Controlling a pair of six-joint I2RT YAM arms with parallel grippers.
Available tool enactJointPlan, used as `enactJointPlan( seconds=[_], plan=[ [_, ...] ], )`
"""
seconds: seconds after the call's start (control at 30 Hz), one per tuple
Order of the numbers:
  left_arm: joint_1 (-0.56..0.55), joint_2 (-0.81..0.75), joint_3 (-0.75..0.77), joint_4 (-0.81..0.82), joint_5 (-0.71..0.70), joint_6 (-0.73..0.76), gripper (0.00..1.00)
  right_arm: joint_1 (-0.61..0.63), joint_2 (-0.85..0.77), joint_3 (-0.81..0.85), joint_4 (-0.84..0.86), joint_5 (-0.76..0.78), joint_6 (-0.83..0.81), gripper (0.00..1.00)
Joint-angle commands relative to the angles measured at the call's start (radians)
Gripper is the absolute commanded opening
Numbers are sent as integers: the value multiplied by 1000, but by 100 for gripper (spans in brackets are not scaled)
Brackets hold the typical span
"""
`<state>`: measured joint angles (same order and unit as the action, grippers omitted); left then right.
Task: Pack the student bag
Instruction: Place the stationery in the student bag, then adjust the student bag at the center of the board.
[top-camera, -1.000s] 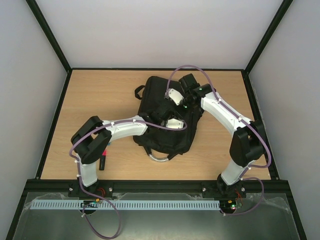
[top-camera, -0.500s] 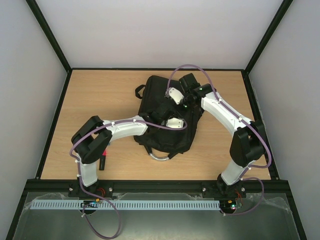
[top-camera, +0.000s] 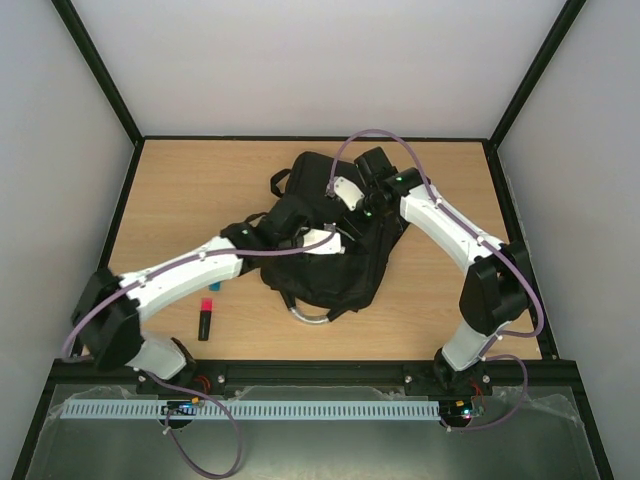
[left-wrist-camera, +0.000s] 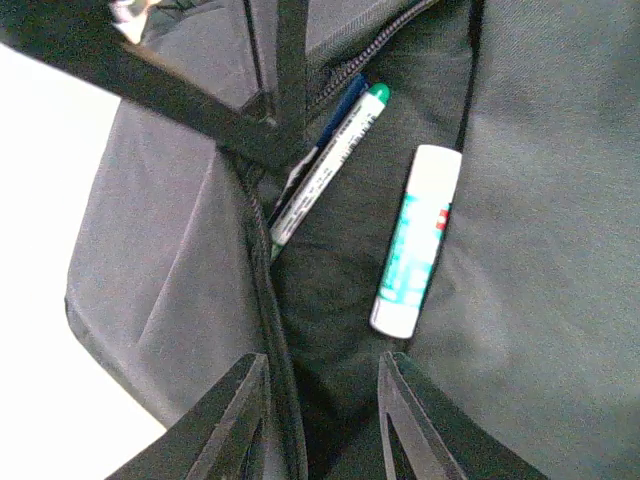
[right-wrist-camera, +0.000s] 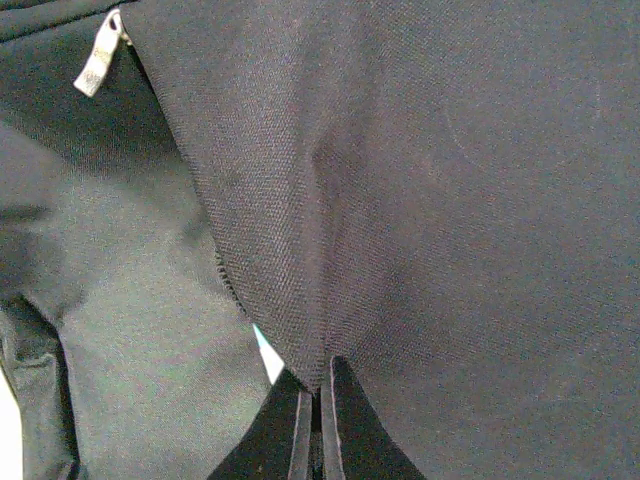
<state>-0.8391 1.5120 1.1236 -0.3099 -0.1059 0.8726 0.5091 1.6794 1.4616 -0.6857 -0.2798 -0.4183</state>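
The student bag (top-camera: 338, 282) lies mid-table between both arms. Above its near part the left gripper (left-wrist-camera: 322, 362) hangs partly open and empty over a pocket holding pens (left-wrist-camera: 335, 152) and a glue stick (left-wrist-camera: 418, 240). Farther back, the right gripper (right-wrist-camera: 318, 385) pinches a fold of its fabric

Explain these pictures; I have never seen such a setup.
Two white-and-black robot arms, left and right, are bolted to a wooden table. One picture looks down from above; the other two come from wrist cameras. A large black fabric backpack lies mid-table, a black marker with a red cap beside it. The right gripper is shut, pinching the backpack's fabric. The left gripper is open and empty over an open pocket holding a white glue stick with a teal label and a white pen with a green cap.
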Motion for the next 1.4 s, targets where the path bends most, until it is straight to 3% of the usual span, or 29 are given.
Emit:
enactJointPlan(
  seconds=[0.0, 0.27, 0.43, 0.63, 0.73, 0.8, 0.97, 1.03, 1.17, 1.37],
  plan=[
    [35, -140, -89, -124, 86, -75, 33, 9, -17, 1, -44, -46, 3, 1],
    [193, -320, -222, -246, 17, -222, 44, 9, -14, -19, -48, -83, 10, 1],
    [359, -322, -220, -327, -16, -396, 52, 9, -9, -20, -49, -92, 12, 1],
    [510, -250, -225, -393, 45, -555, 53, 9, -3, -18, -49, -92, 12, 1],
    [570, -235, -172, -426, 157, -566, 45, 8, 1, -15, -51, -99, 13, 1],
    [577, -265, -133, -412, 221, -561, 44, 8, 0, -14, -51, -98, 12, 1],
    [573, -291, -88, -384, 498, -495, 52, 9, 2, -17, -47, -101, 13, 1],
    [573, -259, -70, -430, 670, -461, 56, 9, 0, -17, -48, -98, 11, 1],
    [574, -154, -38, -548, 875, -452, 60, 9, -7, -21, -49, -88, 8, 1],
    [570, -72, -87, -526, 889, -532, 59, 9, -12, -33, -52, -92, 6, 1]
  ],
)
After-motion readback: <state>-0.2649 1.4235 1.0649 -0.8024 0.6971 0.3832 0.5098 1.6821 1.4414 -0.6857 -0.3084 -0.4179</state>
